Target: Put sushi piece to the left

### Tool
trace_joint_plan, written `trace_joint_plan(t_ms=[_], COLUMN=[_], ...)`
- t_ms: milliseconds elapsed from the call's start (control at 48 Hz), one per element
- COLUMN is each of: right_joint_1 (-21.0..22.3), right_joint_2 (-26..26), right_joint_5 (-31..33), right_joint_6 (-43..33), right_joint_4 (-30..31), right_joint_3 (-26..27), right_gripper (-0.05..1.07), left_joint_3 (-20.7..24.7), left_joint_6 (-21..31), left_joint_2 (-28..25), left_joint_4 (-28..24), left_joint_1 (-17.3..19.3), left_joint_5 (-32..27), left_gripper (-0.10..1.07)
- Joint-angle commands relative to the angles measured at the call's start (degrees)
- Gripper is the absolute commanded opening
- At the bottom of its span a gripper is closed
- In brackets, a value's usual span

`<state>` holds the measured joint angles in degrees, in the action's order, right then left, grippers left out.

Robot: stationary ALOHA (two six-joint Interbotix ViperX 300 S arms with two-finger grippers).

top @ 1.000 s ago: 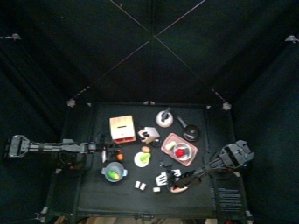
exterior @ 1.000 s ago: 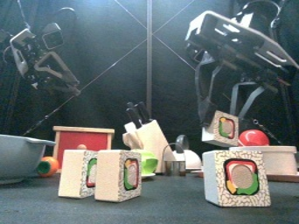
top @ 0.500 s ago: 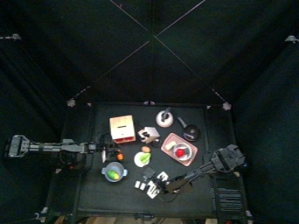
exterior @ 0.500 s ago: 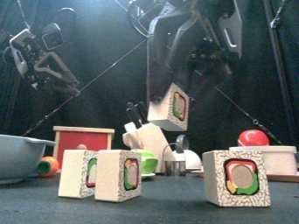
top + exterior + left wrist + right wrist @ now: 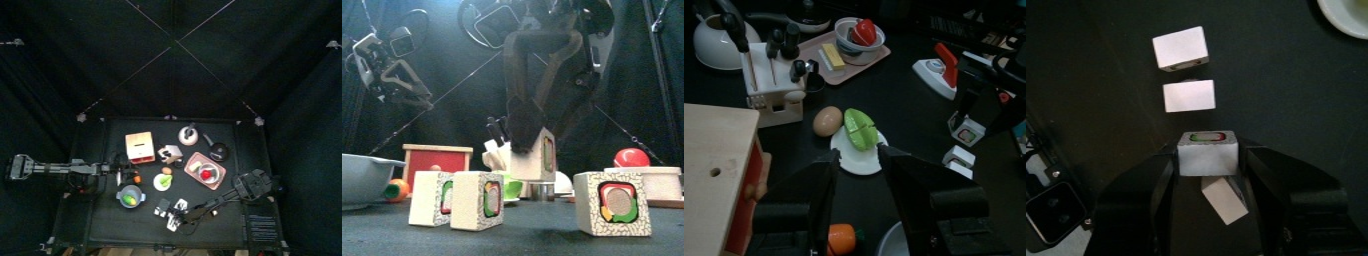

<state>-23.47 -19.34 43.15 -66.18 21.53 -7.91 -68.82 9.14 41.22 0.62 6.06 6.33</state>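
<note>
filling the middle of the pen, one table [image 5: 100, 218] carries everything, and two arms reach over it. the left arm [image 5: 51, 168] lies along the left side, and its gripper [image 5: 858, 160] hangs with the fingers released and nothing between them, left of one white plate [image 5: 844, 166] that holds a green leaf [image 5: 861, 126]. the right arm [image 5: 238, 192] comes in from the right toward the front edge. its gripper [image 5: 1211, 165] points down with the fingers grasping one sushi piece [image 5: 551, 157], clamped on two opposite sides and lifted clear of the table. farther back stand one red-fronted box [image 5: 138, 146], one grey bowl [image 5: 361, 176] at the left, one pink tray [image 5: 195, 160], one kettle [image 5: 714, 42] and one knife block [image 5: 770, 82]. sushi counts four in all: the held one and three on the table near the front edge, a left pair [image 5: 433, 198] standing side by side and touching, and a lone piece [image 5: 613, 203] well to the right. from the front the held one hangs between them, nearer the pair. one brown egg [image 5: 827, 121] lies just beside the plate.
</note>
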Motion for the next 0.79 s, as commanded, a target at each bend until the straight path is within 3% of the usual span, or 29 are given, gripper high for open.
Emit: trace_joint_plan(t_ms=[0,771], right_joint_1=[0.0,-0.5], right_joint_2=[0.7,-3.2], right_joint_5=[-0.2,-0.5], right_joint_6=[0.2,0.4], right_joint_4=[0.0,0.6], right_joint_3=[1.9,4.7], right_gripper=[0.73,0.73], left_joint_3=[0.8,0.8], left_joint_6=[-0.1,-0.1], left_joint_2=[-0.1,-0.1], left_joint_4=[0.0,0.0], left_joint_1=[0.1,0.0], left_joint_5=[0.3,0.3], left_gripper=[0.77,0.77])
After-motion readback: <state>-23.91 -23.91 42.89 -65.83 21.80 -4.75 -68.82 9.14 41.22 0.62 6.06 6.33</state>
